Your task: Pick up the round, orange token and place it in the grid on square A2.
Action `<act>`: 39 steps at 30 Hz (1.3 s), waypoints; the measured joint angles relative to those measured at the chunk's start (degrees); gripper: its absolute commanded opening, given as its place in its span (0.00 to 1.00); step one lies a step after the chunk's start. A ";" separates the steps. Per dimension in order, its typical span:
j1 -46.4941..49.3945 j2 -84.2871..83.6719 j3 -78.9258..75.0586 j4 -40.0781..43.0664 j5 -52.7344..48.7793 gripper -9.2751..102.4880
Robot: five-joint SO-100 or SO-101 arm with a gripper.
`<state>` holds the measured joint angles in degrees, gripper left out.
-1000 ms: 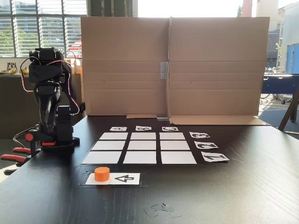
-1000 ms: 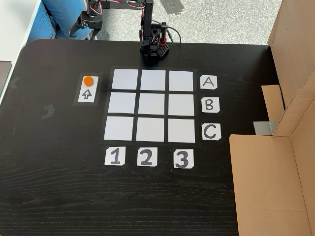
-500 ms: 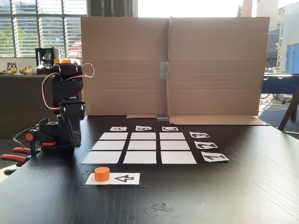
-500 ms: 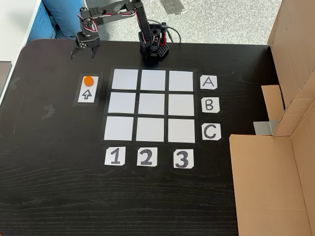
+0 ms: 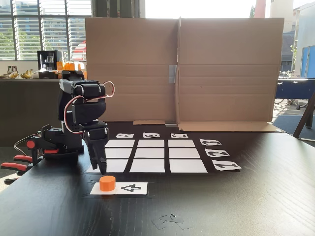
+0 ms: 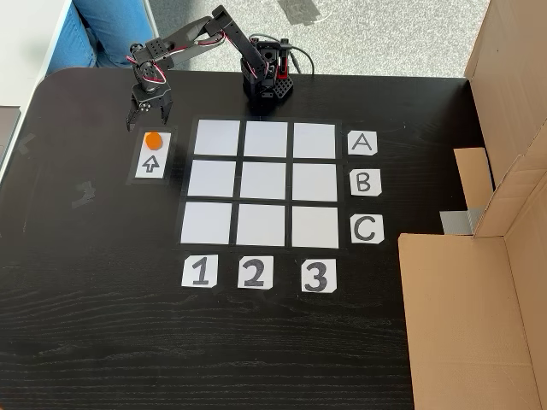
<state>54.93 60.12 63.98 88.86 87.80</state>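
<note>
A dark wooden tabletop carried a small black robot arm, its base fixed near the far edge as seen from above. In a fixed view from above, the arm reached out toward the left side of the tabletop, and its gripper pointed down with its two fingers spread apart in a wide V, holding nothing. The token, a short bright orange cylinder, sat just beyond the fingertips on the near end of a white card with a black arrow, not touched by the gripper. In a fixed view from table height, the gripper hung above and just behind the token, which rested on the left end of the arrow card, well back from the front edge of the tabletop. The grid, three rows by three columns of white rectangles with dark gaps, lay flat near the middle of the tabletop, just right of the card in the view from above. Labels A, B and C ran down its right side there, and labels 1, 2 and 3 along its lower side. Square A2, the middle cell of the row beside the A label, was bare white. A folded cardboard screen stood along one side of the tabletop, beyond the grid from the table-height camera. Red-handled clamps gripped the table edge beside the arm's base.
</note>
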 measured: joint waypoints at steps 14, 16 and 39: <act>-2.99 -5.36 -3.96 0.00 3.69 0.43; -2.99 -6.50 -4.66 -0.09 3.78 0.43; -2.99 -12.66 -9.32 -0.53 6.15 0.07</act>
<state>51.94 47.46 54.67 88.33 93.96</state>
